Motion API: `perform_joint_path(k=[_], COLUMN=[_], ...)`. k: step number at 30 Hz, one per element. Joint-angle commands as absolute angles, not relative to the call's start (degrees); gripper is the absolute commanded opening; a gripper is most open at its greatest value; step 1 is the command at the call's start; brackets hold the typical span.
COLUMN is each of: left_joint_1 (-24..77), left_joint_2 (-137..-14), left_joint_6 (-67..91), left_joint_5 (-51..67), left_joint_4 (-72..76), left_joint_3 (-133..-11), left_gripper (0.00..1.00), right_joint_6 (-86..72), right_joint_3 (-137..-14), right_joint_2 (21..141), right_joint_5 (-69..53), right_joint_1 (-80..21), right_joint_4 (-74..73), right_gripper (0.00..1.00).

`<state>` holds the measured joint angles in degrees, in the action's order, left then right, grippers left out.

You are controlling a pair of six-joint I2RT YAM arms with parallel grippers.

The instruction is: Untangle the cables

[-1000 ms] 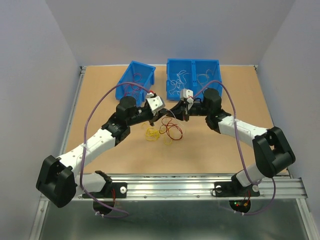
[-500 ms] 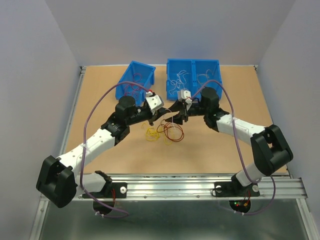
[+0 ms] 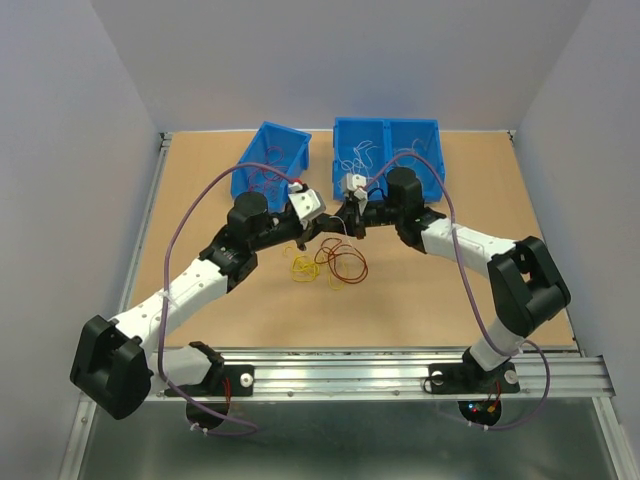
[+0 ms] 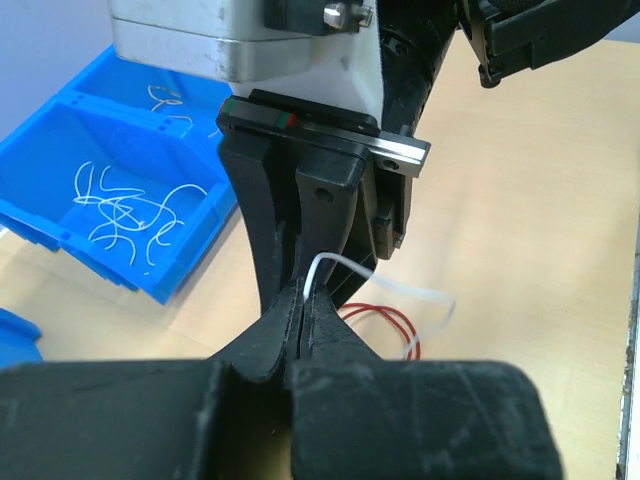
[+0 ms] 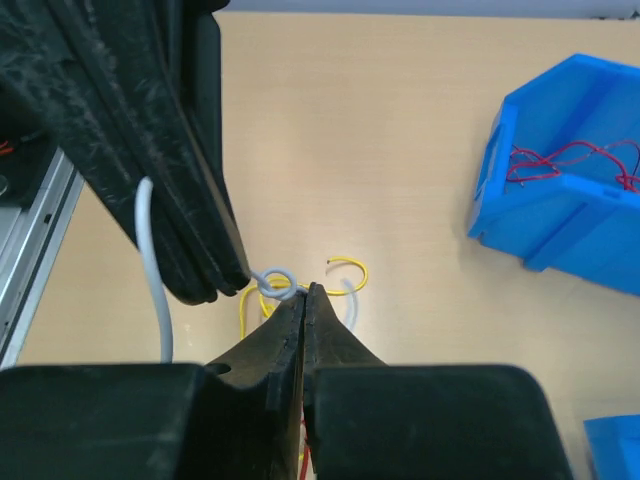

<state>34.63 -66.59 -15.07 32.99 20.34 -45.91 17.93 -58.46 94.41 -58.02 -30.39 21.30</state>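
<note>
Loose cables: red and yellow loops lying on the table, just nearer than the two claws.
Left gripper: pressed together, pinching the white cable.
Right gripper: tip to tip with the left one, closed on the same cable's small loop.
Left bin: blue, far side, red wires inside.
Right bin: blue, two compartments, white wires inside.

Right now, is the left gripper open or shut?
Shut: the left gripper has its fingertips pressed together in its wrist view, pinching a white cable.
</note>
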Motion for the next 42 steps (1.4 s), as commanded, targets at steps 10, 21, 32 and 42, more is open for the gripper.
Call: perform_joint_path(k=[10,21,32,42], left_joint_1=[28.7,25.9,24.8,24.8], left_joint_2=[-57.5,-58.3,-61.7,-71.1], left_joint_6=[-11.7,-9.4,-11.0,-14.8], left_joint_5=[28.3,23.6,24.1,27.6], left_joint_4=[35.5,38.0,38.9,38.0], left_joint_3=[-39.7,-38.8,-39.0,-41.8], left_gripper=[0.63,0.9,0.91,0.92], right_joint_6=[-2.0,-10.1,-19.5,-20.3], right_joint_3=[-58.0,-57.4,-70.2,-79.8], right_joint_2=[87.5,84.7,91.1,96.2], right_joint_5=[-43.9,-18.8,-21.0,-20.7], right_joint_1=[-30.8,-28.6,-21.3,-19.6], right_joint_4=[40.2,41.2,41.2,40.1], right_gripper=[0.01,0.01,0.0,0.01])
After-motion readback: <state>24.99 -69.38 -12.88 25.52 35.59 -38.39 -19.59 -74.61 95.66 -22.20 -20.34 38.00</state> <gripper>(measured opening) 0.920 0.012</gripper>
